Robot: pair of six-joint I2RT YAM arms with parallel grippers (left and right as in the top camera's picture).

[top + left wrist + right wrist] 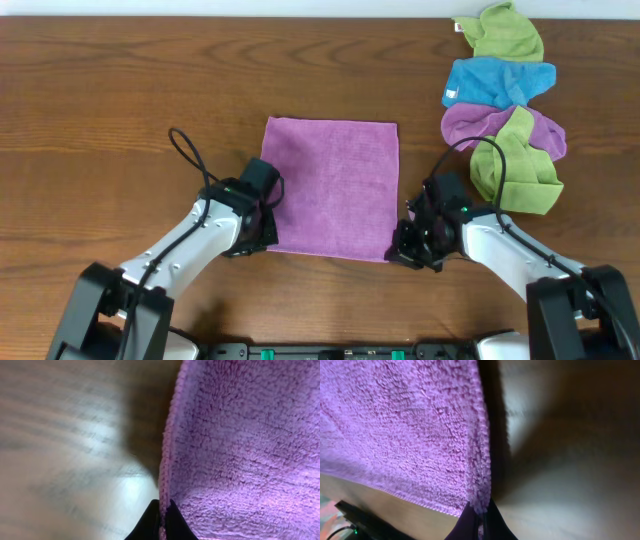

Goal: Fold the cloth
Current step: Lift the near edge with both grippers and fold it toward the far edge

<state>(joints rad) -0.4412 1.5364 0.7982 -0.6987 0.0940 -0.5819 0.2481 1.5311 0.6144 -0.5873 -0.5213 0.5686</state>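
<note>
The lilac-purple cloth (332,186) lies spread flat as a square in the middle of the wooden table. My left gripper (262,232) is shut on the cloth's near left corner; in the left wrist view the cloth's hem (167,460) runs down between the two black fingertips (162,519). My right gripper (402,248) is shut on the near right corner; in the right wrist view the fluffy edge (482,465) ends pinched between the fingertips (481,521). No white tag shows on this cloth.
A pile of cloths lies at the back right: a lime-green one (505,32), a bright blue one (497,82), a second purple one (470,125) and another green one (520,170). The right arm's cable loops beside that pile.
</note>
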